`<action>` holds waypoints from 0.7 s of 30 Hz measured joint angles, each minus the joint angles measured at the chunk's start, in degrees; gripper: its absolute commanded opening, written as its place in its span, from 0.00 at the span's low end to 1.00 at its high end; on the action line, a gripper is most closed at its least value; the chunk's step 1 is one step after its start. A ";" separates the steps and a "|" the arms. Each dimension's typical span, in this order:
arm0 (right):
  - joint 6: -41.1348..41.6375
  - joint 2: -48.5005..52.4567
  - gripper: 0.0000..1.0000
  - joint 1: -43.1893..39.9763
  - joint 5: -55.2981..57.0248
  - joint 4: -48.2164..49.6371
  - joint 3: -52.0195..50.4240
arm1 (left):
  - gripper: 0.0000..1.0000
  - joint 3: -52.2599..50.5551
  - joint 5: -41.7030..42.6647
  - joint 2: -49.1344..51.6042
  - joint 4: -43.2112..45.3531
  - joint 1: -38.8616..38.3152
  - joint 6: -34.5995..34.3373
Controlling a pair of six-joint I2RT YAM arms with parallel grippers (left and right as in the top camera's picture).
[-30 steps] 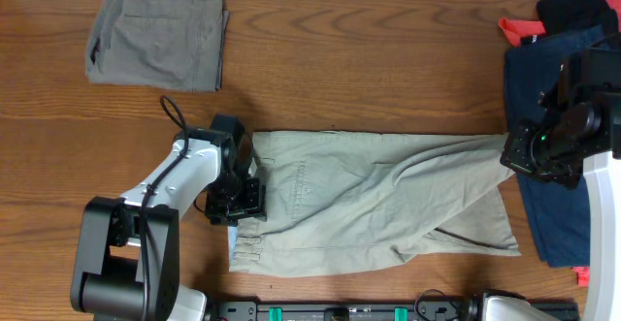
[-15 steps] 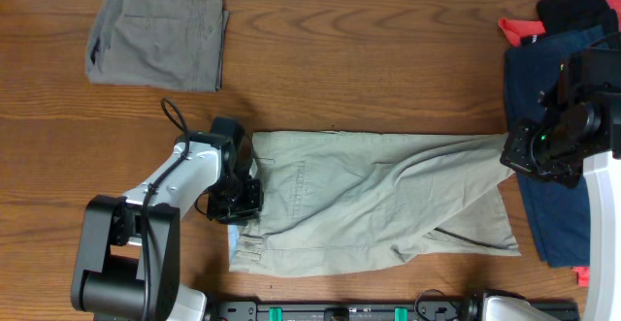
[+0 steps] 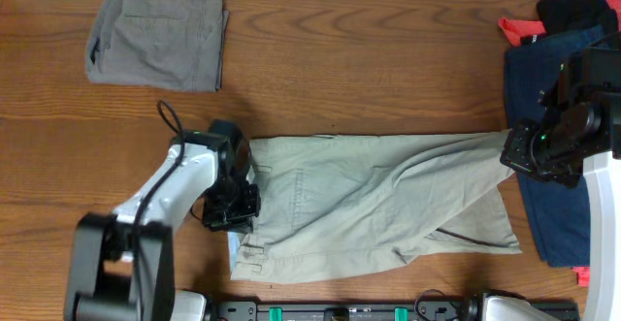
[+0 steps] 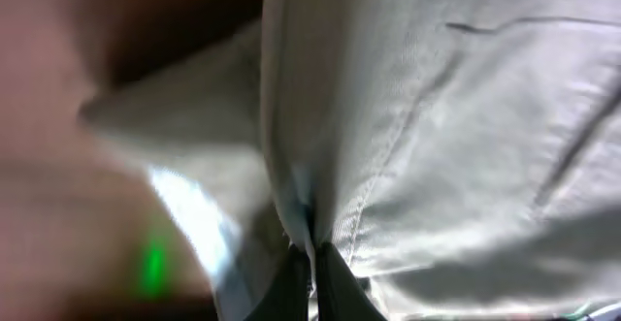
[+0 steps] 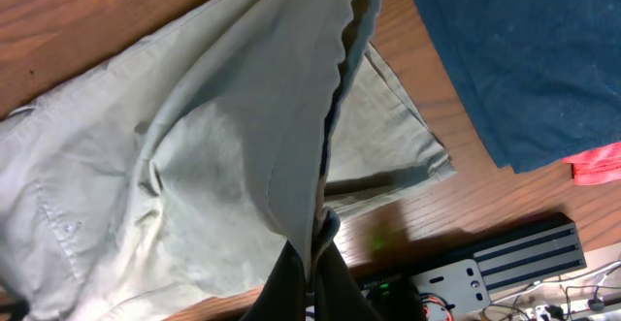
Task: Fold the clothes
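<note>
Overhead: the khaki shorts (image 3: 369,197) lie spread on the bench (image 3: 388,79), with the left pincer (image 3: 231,208) at the waistband and the right pincer (image 3: 512,154) at a leg hem. Left wrist: clenched on waistband cloth. Right wrist: clenched on the lifted hem. Likely mid-fold; the next move calls for the left pincer to let go of the waistband and grip it anew.

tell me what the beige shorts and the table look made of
The beige shorts look like matte woven cotton twill: stitched seams, soft creases, no sheen. The table looks like wood or wood-look laminate, with brown grain lines and low gloss.

left arm (image 3: 179,180) silver-grey with black joints, looped black cable (image 3: 176,124), right arm (image 3: 571,127) black with white link, green light (image 3: 541,137)
</note>
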 measured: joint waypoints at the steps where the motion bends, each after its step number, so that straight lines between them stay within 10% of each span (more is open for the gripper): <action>1: 0.00 0.00 0.01 0.00 0.00 -0.02 0.00 | 0.06 0.31 0.04 -2.45 -1.05 0.00 -0.37; 15: -0.02 0.00 0.01 0.00 0.02 -1.42 -0.04 | 0.07 1.62 0.13 -26.67 -12.44 0.00 -3.30; 21: 0.00 0.00 0.01 0.00 0.02 -1.36 -0.04 | 0.54 1.49 0.11 -25.16 -9.18 0.00 -3.85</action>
